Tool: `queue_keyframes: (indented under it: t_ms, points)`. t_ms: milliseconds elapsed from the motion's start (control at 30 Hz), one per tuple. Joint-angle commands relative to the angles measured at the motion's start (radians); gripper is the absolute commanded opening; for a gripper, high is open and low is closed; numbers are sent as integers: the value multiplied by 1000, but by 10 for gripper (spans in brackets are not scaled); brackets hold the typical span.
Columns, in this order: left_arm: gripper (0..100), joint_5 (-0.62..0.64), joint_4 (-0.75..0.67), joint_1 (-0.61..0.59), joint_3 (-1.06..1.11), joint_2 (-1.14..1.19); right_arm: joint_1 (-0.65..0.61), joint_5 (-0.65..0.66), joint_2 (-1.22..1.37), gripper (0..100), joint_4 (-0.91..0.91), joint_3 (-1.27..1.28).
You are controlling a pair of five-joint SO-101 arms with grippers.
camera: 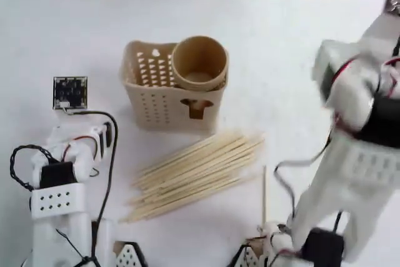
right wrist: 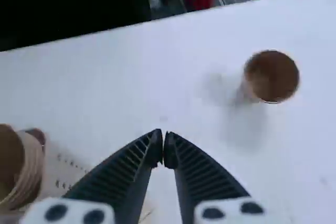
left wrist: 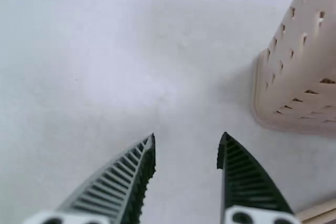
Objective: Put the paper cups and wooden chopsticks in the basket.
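A beige perforated basket stands mid-table with stacked paper cups in its right end. In front of it lies a pile of wooden chopsticks, with one stray chopstick to the right. Another paper cup sits alone on the white table, its brown inside facing the right wrist camera, well beyond my right gripper, which is shut on nothing. My left gripper is open and empty over bare table, with the basket's wall close beside it and chopstick ends near one finger.
A small black square board lies left of the basket, with a cable running from it. The left arm sits at the front left. The right arm rises high at the right. The table's far edge meets a dark background.
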Motion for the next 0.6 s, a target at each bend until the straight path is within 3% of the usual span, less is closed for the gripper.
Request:
queue_keyframes:
  t_ms: [0, 200, 300, 400, 567]
  points:
    - [199, -3, -17, 8, -2, -10, -21, 72, -64, 29, 1, -28]
    - [199, -3, -17, 12, -2, -10, 174, 358, 81, 216, 1, 147]
    - [199, -3, -18, 12, -2, -10, 275, 460, 213, 258, -47, 207]
    - [199, -3, -21, 12, -2, -10, 309, 493, 311, 207, -48, 239]
    - [199, -3, -37, 12, 18, -16, 318, 471, 219, 12, -12, 255]
